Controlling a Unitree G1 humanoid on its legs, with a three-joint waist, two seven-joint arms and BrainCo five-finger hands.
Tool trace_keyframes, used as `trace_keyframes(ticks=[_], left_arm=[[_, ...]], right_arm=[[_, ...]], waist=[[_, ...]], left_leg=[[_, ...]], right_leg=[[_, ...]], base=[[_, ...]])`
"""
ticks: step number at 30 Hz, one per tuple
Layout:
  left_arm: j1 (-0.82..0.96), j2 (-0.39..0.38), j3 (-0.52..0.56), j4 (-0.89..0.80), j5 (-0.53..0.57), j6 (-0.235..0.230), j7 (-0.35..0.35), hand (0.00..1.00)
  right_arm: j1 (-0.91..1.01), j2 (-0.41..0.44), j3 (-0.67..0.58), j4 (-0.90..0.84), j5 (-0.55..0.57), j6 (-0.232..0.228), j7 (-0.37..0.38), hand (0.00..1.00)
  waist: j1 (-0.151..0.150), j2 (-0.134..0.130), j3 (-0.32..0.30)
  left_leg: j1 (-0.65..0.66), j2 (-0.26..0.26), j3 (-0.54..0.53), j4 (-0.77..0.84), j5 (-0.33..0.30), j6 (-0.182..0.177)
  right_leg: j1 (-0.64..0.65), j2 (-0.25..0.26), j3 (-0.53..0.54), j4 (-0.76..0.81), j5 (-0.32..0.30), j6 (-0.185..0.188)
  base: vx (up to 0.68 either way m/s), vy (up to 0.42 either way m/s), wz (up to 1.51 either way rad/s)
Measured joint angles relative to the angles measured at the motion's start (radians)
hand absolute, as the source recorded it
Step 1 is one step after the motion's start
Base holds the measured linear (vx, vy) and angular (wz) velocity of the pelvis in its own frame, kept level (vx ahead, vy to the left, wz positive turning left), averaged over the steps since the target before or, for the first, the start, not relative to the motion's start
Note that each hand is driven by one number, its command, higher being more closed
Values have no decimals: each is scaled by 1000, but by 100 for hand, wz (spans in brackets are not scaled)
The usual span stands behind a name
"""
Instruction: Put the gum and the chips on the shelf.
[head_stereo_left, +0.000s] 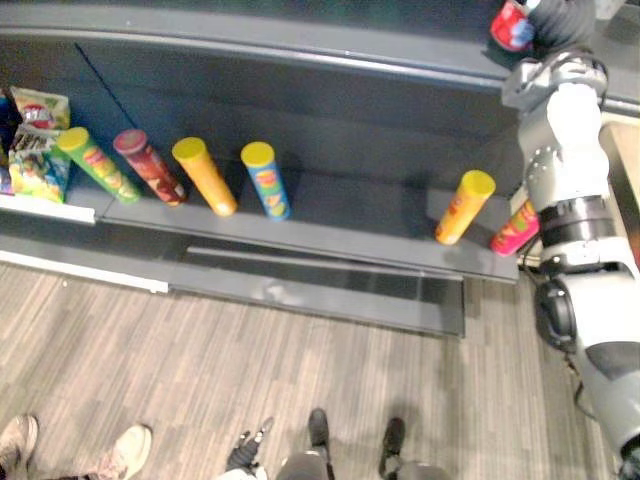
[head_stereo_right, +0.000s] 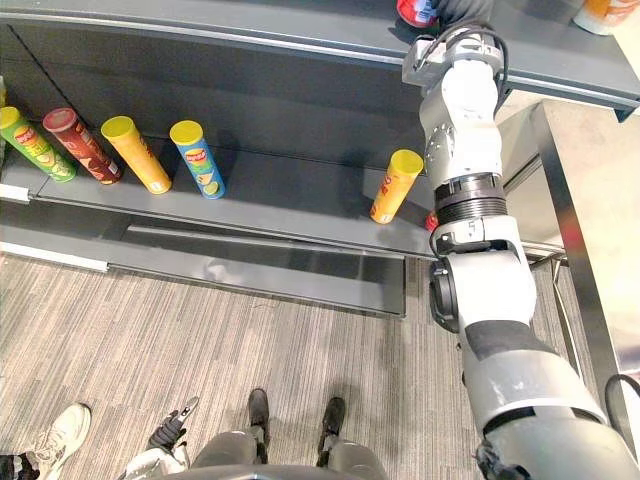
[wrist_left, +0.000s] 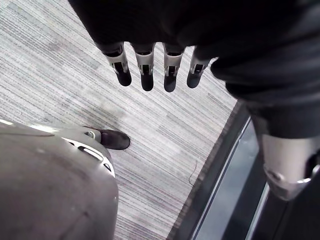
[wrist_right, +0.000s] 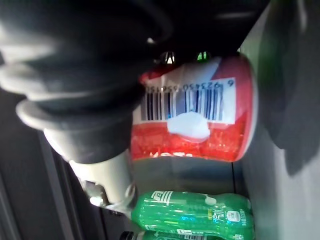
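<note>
Right wrist view: a red can (wrist_right: 195, 125) lies across the right hand (wrist_right: 85, 110) with its barcode side facing the camera. Green bottles (wrist_right: 195, 212) lie near it.
Right hand: its fingers are wrapped round the red can. The arm is stretched up to the upper shelf board (head_stereo_left: 250, 25), above the right end of the lower shelf board (head_stereo_left: 350, 215).
Red can: gripped at the upper shelf board. I cannot tell whether it rests on that board.
Left part of the lower shelf board: four chips tubes stand in a row, each apart from the next. From the left they are the green tube (head_stereo_left: 97, 165), the dark red tube (head_stereo_left: 150, 168), the orange tube (head_stereo_left: 205, 177) and the blue tube (head_stereo_left: 266, 181).
Right part of the lower shelf board: the yellow-lidded tube (head_stereo_left: 463, 208) stands well apart from the row. The pink tube (head_stereo_left: 515, 230) is just beside it, partly behind the right arm.
Left end of the lower shelf board: snack bags (head_stereo_left: 35, 145) are stacked just beside the green tube.
Left hand (wrist_left: 145, 65): its fingers are straight and hold nothing. It hangs low over the floor (head_stereo_left: 300, 370) in front of the lower shelf board.
Floor: grey and striped, running along the front of the lower shelf board.
Person's shoes (head_stereo_left: 120, 452): on the floor, well out in front of the lower shelf board's left end.
</note>
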Motion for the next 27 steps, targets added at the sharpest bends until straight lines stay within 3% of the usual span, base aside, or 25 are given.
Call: trace_keyframes(ticks=[19, 20, 27], left_arm=[[-8, 3, 2, -1, -31, -12, 8, 0], [-8, 3, 2, -2, -31, -12, 8, 0], [-8, 7, 2, -1, -33, -12, 6, 0]], right_arm=[[-4, 10, 6, 2, -36, 0, 24, 100], [-1, 12, 10, 2, -36, 0, 33, 0], [30, 14, 48, -7, -36, -4, 56, 0]], waist=[[-2, -23, 20], [-2, -23, 20], [-2, -33, 20]], left_leg=[[15, 2, 14, 0, 1, 0], [17, 3, 17, 0, 1, 0], [28, 4, 33, -1, 1, 0]], right_leg=[[3, 1, 13, 8, 0, 0], [2, 1, 17, 10, 0, 0], [3, 1, 34, 19, 0, 0]], base=[[3, 2, -2], [0, 0, -6], [0, 11, -7]])
